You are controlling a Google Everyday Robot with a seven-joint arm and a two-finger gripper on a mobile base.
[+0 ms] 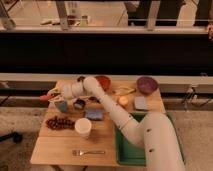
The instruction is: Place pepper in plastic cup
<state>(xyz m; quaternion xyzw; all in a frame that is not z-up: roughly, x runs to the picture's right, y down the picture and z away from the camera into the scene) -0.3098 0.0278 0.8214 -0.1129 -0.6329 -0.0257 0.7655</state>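
Note:
My gripper [54, 94] is at the far left of the wooden table [55, 145], high over its left edge. It is opening around the small red-orange pepper [45, 97], which sticks out to the left of the fingers, past the table edge. A small bluish plastic cup [62, 106] stands upright just below and right of the gripper, close to the pepper but apart from it. A dark small cup [79, 104] stands next to it.
A white cup [83, 127] and dark grapes [59, 122] lie in front. A red bowl [103, 82], banana [125, 91], orange [122, 101], purple bowl [147, 84], grey block [141, 103] and blue packet [94, 115] fill the back. A fork [87, 152] lies near the front edge; a green bin [127, 147] stands at right.

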